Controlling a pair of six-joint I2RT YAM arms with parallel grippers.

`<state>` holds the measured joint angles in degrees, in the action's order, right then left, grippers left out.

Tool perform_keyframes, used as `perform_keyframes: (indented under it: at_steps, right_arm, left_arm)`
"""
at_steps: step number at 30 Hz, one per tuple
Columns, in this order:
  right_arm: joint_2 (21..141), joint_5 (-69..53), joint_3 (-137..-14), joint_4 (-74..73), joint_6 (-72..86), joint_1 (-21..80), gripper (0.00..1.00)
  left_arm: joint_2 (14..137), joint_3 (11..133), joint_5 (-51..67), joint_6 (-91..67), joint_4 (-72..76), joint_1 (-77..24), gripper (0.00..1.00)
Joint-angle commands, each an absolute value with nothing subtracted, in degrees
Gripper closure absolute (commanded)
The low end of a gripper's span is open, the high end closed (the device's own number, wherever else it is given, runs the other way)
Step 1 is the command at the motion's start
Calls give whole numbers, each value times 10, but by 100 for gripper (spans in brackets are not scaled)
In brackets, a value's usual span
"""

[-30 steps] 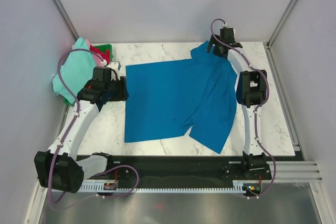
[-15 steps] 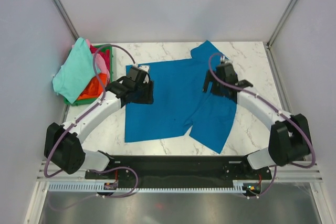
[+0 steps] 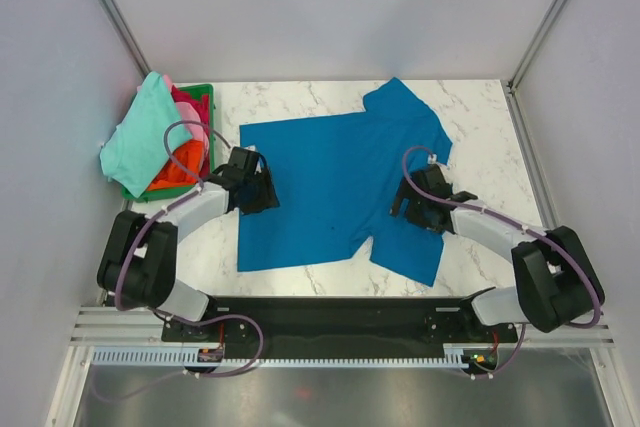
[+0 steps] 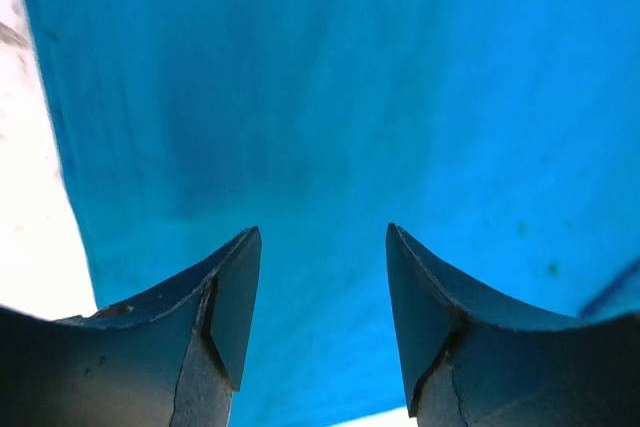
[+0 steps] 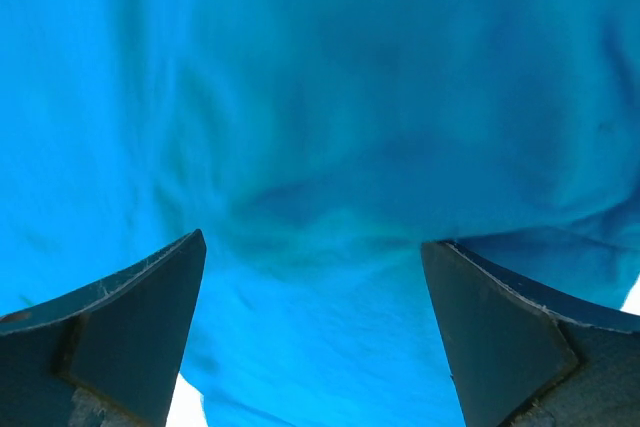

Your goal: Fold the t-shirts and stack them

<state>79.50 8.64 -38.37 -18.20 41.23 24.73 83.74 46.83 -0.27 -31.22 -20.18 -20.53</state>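
Since the blue t-shirt (image 3: 340,187) lies flat just beside the green basket (image 3: 200,95), the left gripper (image 3: 268,192) at its basket-side edge and the right gripper (image 3: 402,209) at its far side, both spread and empty, should probably pinch the cloth edges deeply and lift together.

We see free surface (image 3: 495,162) right of the blue t-shirt (image 3: 330,182) and along the far edge. On the left, the green basket (image 3: 202,91) heaped with shirts (image 3: 145,142) blocks the way; the gap to the left arm (image 3: 185,209) seems narrow.
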Motion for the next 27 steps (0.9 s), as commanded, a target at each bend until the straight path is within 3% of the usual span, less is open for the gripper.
perform_keyframes:
  at_steps: [1,8,17,22,26,27]
  right_arm:
    - [802,77,-325,-163,454,166,2]
    - [789,44,-287,-164,465,126,2]
    - [660,44,-265,-238,470,127,2]
    - [587,41,-329,-289,427,149,2]
    - [527,62,-371,-306,413,184,2]
    - [521,72,-376,-308,415,192,2]
  left_arm:
    - [872,469,22,-323,-128,-166,40]
    - [948,495,14,-281,-113,-141,41]
    - [988,575,22,-250,-144,-142,41]
    - [860,522,-31,-286,-205,-167,40]
    - [650,442,-85,-360,-253,-183,36]
    - [619,425,-90,-385,-262,-185,28]
